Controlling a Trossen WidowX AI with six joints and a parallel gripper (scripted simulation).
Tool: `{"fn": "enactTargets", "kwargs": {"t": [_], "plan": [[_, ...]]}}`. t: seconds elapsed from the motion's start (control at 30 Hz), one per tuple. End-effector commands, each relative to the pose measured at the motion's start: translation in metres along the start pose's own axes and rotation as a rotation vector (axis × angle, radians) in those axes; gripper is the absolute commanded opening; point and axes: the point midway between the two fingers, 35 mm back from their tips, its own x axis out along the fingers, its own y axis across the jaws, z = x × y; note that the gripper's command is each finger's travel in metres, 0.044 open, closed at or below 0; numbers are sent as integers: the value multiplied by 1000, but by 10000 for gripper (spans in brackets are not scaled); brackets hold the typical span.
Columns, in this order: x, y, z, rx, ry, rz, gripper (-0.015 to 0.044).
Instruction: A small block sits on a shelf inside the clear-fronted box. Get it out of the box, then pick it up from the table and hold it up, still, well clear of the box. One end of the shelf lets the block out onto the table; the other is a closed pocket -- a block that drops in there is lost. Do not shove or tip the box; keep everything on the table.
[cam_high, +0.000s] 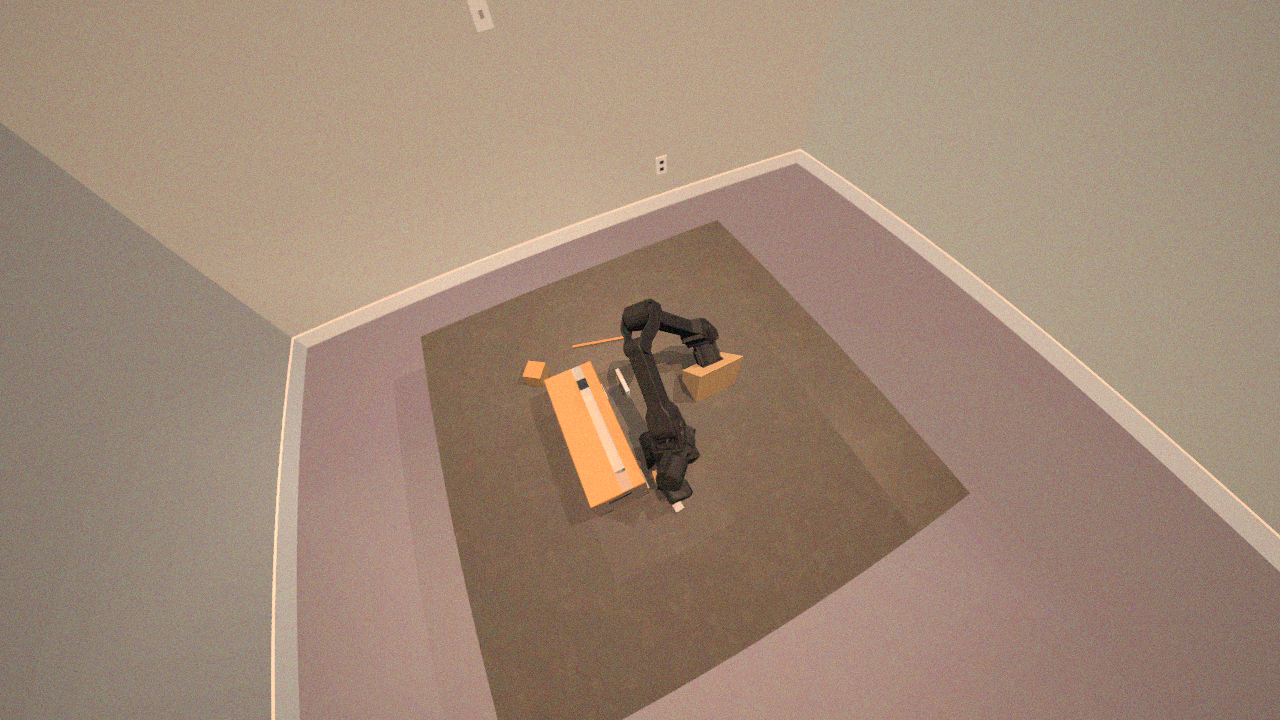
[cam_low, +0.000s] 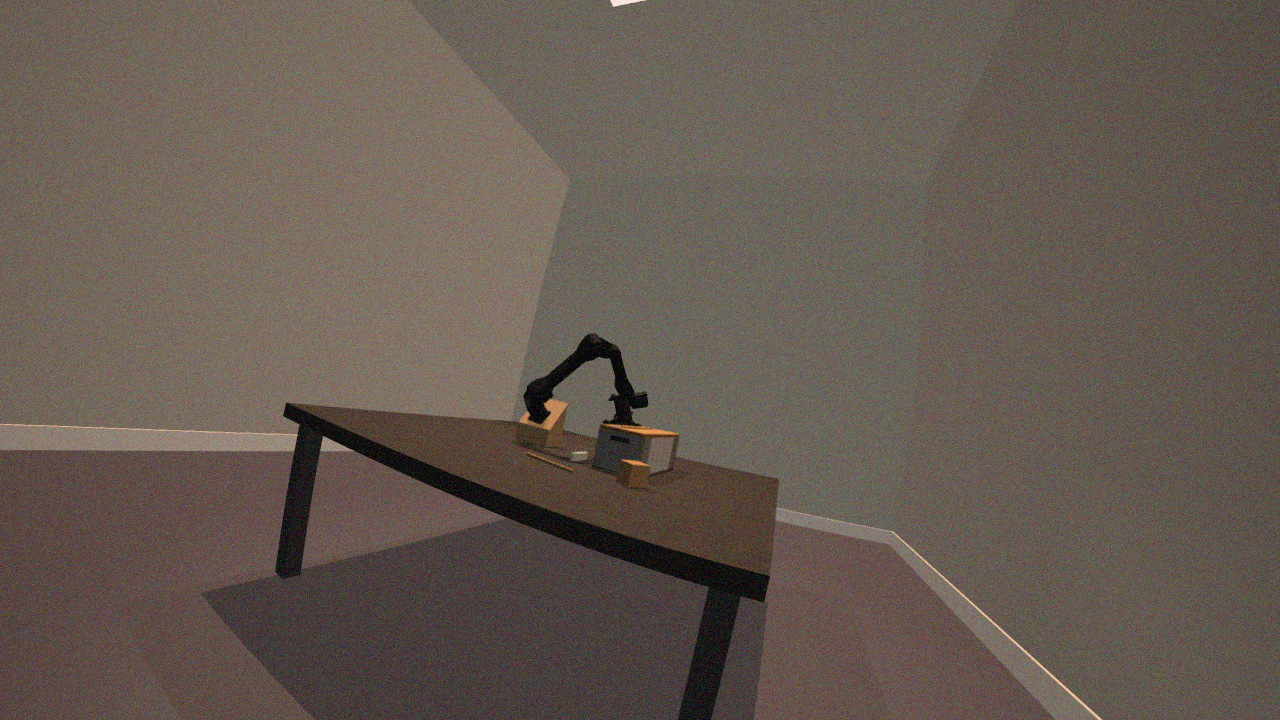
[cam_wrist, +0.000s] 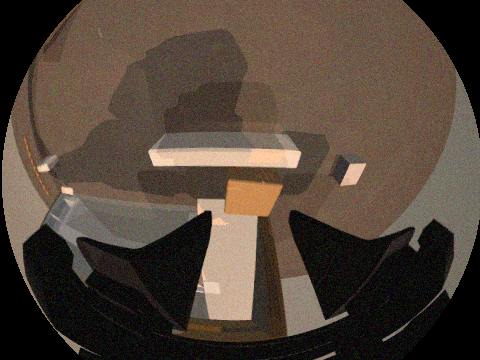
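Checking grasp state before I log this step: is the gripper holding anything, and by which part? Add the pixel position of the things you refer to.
Nothing held. The gripper (cam_high: 671, 488) (cam_low: 621, 420) (cam_wrist: 251, 216) is open; in the wrist view, gaps separate both fingertips from the orange block (cam_high: 654, 474) (cam_wrist: 253, 197).

Top view, clock centred on box (cam_high: 574, 438) (cam_low: 662, 452); all on table (cam_high: 805, 465) (cam_low: 402, 438) (cam_wrist: 350, 50). Rod (cam_high: 590, 342) (cam_low: 548, 462) (cam_wrist: 37, 167): 12 o'clock. Short bar (cam_high: 622, 381) (cam_low: 579, 456) (cam_wrist: 48, 163): 1, near box. My pedestal (cam_high: 713, 383) (cam_low: 537, 436): 2. Small cube (cam_high: 677, 506) (cam_wrist: 351, 170): 4. Larger block (cam_high: 534, 368) (cam_low: 632, 472): 11, beside box corner.
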Motion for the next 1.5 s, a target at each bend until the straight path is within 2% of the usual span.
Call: {"fn": "enactTargets", "kwargs": {"t": [0.0,0.47,0.7,0.8,0.9,1.17,1.47], "plan": [[5,0,2,-2,4,2,285],[21,2,12,-3,5,4,285],[21,2,12,-3,5,4,101],[21,2,12,-3,5,4,81],[13,1,8,-2,4,3,3],[-32,0,-11,-1,2,1,0],[-49,7,-15,-47,4,-23,0]]}}
